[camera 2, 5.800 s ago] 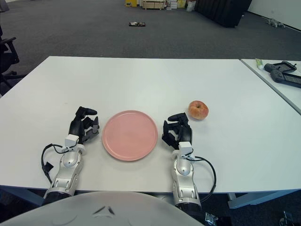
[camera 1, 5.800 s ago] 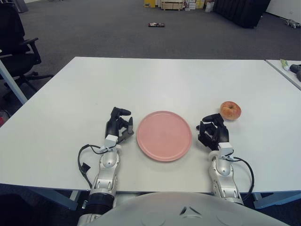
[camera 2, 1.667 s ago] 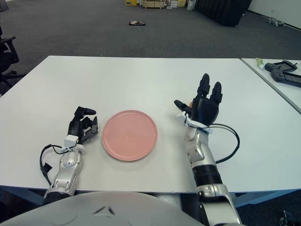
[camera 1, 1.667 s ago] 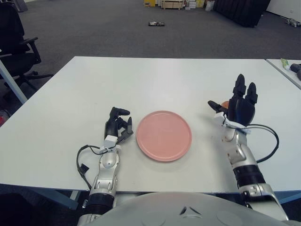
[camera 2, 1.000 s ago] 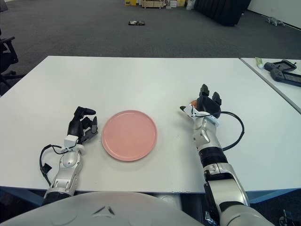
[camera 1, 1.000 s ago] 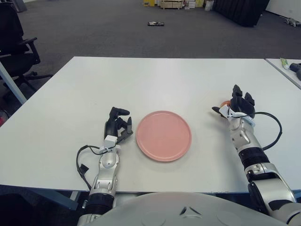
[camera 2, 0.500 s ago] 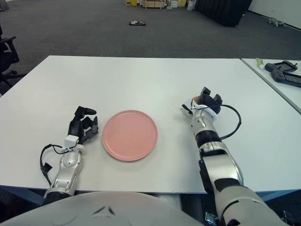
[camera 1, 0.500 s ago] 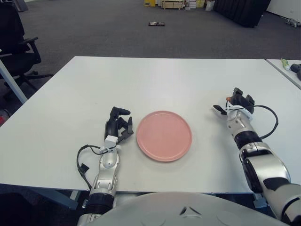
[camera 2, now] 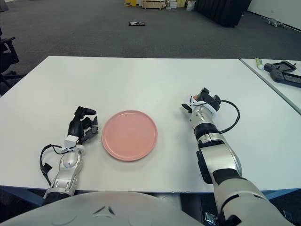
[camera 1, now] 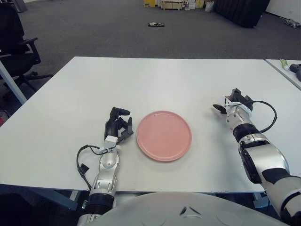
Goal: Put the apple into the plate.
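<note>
One pink plate [camera 1: 163, 135] lies on the white table [camera 1: 155, 80], with nothing on it. The left hand [camera 1: 117, 128] shows just to the plate's left, fingers curled and holding nothing. To the plate's right, apart from it, the right hand [camera 2: 203, 101] covers the one apple [camera 2: 194, 98], of which only a reddish sliver peeks out beside the fingers; whether those fingers have closed on it I cannot tell. A black cable [camera 2: 231, 117] loops from the right wrist. An office chair [camera 1: 16, 44] stands off the table's far left.
</note>
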